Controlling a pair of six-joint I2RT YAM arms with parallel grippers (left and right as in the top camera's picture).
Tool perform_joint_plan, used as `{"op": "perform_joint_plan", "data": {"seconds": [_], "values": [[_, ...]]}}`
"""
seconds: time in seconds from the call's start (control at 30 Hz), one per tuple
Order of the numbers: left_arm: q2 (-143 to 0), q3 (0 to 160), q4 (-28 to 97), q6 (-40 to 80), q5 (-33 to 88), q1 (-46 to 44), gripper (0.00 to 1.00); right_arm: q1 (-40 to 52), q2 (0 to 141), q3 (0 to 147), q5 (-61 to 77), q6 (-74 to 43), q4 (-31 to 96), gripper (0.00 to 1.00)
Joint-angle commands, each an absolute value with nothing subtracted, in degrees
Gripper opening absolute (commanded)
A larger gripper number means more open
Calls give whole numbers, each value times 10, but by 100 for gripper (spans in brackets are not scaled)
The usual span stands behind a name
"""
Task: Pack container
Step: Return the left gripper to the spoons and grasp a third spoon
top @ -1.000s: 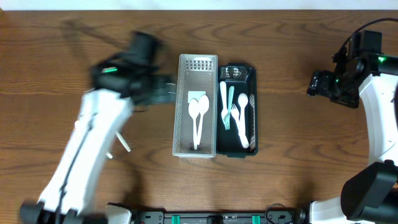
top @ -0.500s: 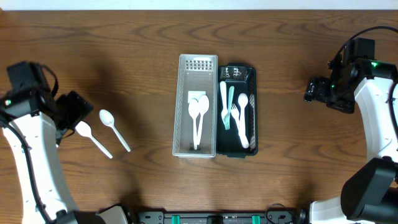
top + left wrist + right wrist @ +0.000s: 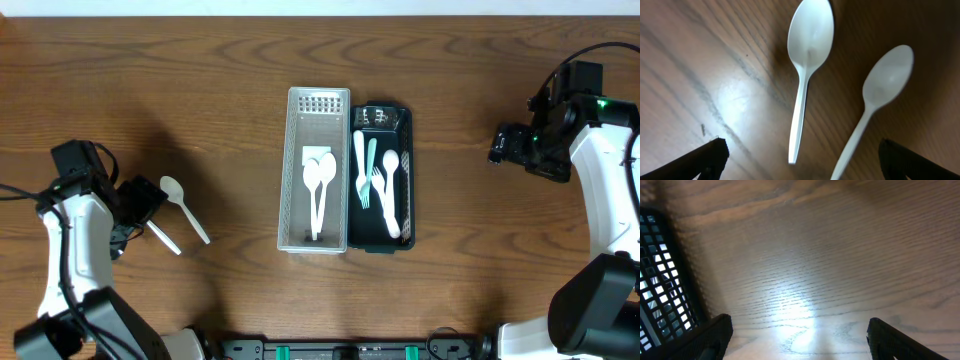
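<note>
- Left claw (image 3: 143, 200) hangs wide open with nothing in it, right over the two loose spoons (image 3: 190, 217) on the wooden surface (image 3: 230, 100), well left of the containers.
- Wrist cam: one spoon (image 3: 801, 100) sits between the fingertips, and the other spoon (image 3: 885, 80) is just beside it, not touching.
- Right claw (image 3: 505, 140) is spread open and empty too, parked off to the right of the black tray (image 3: 408, 150).
- The clear bin (image 3: 296, 200) already has packed spoons (image 3: 318, 185) in it, so I'd say this is the pick step for the leftovers.
- Next move imo: drop down, pinch one handle only without dragging its neighbour, and carry it to the clear bin.
</note>
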State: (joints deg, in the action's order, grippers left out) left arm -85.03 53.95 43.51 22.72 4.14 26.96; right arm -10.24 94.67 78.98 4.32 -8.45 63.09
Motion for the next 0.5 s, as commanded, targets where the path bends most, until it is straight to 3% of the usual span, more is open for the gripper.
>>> {"op": "perform_joint_plan", "data": {"seconds": [0.0, 0.47], "values": [[-885, 538, 420, 230, 41, 272, 98, -101, 949, 787, 45, -76, 630, 89], [-999, 538, 371, 231, -3, 273, 98, -101, 949, 787, 45, -76, 631, 89]]}}
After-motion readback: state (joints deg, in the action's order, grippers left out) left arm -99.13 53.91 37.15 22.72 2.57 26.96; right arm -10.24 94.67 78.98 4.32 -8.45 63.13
